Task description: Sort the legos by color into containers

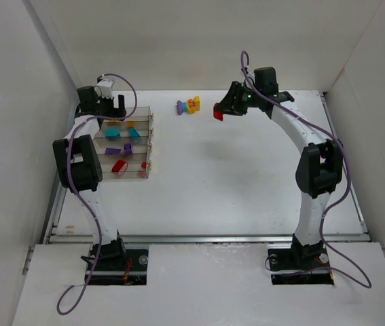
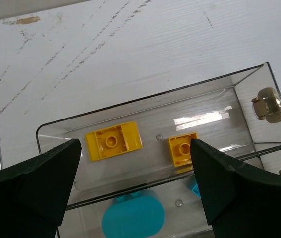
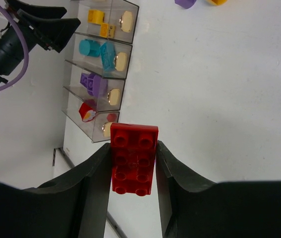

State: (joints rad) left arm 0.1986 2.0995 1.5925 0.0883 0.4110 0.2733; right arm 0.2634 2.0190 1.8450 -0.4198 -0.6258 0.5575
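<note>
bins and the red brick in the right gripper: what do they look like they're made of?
Bins: clear rigid plastic, possibly acrylic or similar. The walls are see-through, with sharp glare patches and a glossy finish.
Red brick: hard moulded plastic, semi-gloss. The studs are crisp, with soft highlights.

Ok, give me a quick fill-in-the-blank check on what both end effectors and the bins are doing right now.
1. The right end effector is shut on a ___ rectangular plastic brick.
2. The open left end effector hovers over the clear plastic bin holding ___ yellow plastic bricks.
3. The bin of purple bricks sits ___ the bin of cyan pieces and the bin of red pieces.
Missing words: red; two; between.
</note>
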